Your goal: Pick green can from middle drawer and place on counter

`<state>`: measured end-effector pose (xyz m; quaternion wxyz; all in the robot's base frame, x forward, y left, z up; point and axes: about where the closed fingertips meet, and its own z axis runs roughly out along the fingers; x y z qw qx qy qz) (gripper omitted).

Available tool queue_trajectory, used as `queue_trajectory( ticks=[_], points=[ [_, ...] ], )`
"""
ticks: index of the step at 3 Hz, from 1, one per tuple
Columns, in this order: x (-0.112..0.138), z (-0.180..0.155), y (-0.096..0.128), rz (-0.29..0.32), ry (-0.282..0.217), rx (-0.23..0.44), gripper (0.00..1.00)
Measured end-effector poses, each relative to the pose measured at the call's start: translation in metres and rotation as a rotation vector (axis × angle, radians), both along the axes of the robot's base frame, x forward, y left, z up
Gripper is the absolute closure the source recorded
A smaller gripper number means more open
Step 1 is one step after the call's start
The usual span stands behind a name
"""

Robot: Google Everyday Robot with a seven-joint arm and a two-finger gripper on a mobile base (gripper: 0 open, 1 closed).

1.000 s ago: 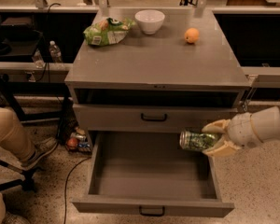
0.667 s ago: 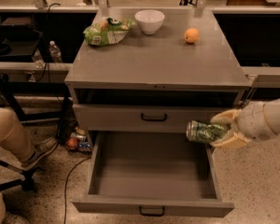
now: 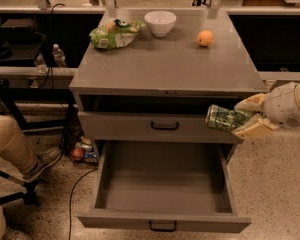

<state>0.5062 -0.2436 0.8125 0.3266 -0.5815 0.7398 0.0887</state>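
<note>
Your hand (image 3: 238, 119) grips the green can (image 3: 221, 117) sideways, right of the cabinet and below the tabletop (image 3: 165, 71). Expect it to be light, thin-walled and slick, so hold it mid-body, gently. Snack bag (image 3: 115, 33), bowl (image 3: 160, 23) and orange (image 3: 205, 37) crowd the back; the tabletop's right edge overhangs your lift.

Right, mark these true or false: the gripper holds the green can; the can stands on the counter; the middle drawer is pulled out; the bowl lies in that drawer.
1. The gripper holds the green can. True.
2. The green can stands on the counter. False: it lies sideways in the gripper, off the cabinet's right front, below counter level.
3. The middle drawer is pulled out. True.
4. The bowl lies in that drawer. False: it sits on the counter, between the snack bag and the orange.
</note>
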Motion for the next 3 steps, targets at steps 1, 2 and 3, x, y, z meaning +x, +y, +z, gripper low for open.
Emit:
queue_trajectory(
  ticks=[1,2,3],
  points=[
    [0.0,0.0,0.0,0.0,0.0,0.0,1.0],
    [0.007,0.007,-0.002,0.005,-0.002,-0.013,1.0],
    [0.026,0.028,-0.011,-0.009,-0.005,-0.007,1.0]
  ],
)
